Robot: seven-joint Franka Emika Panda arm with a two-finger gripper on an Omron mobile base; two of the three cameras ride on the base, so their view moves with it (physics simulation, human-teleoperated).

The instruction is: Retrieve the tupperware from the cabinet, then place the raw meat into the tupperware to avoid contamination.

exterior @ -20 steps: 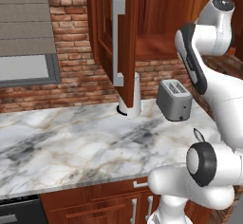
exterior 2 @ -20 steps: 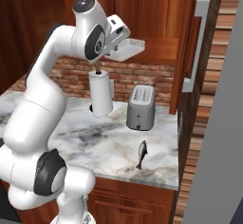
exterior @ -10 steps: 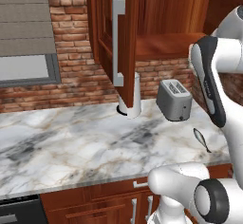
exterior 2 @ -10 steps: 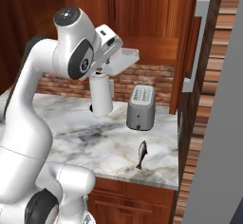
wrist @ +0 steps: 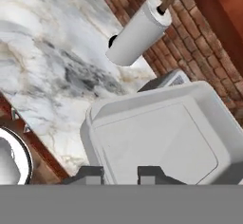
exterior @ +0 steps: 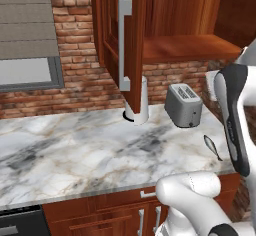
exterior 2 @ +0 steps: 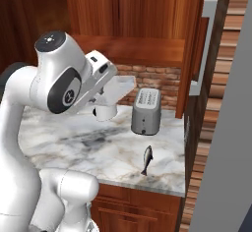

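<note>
My gripper is shut on the rim of the tupperware, a pale shallow rectangular container held in the air above the counter, in front of the toaster and below the cabinet shelf. In the hand view the tupperware spreads out just beyond the gripper, whose fingertips clamp its near edge. The raw meat, a small dark fish, lies on the marble near the counter's front right edge, also the fish in the left base view. The cabinet stands open, its shelf bare.
A grey toaster stands at the back of the marble counter. A white paper-towel roll stands left of it against the brick wall. The open cabinet doors hang over the middle and the right end of the counter.
The arm has come down and back from the cabinet shelf, carrying the tupperware lower, toward the counter. The fish, toaster and roll have not moved.
</note>
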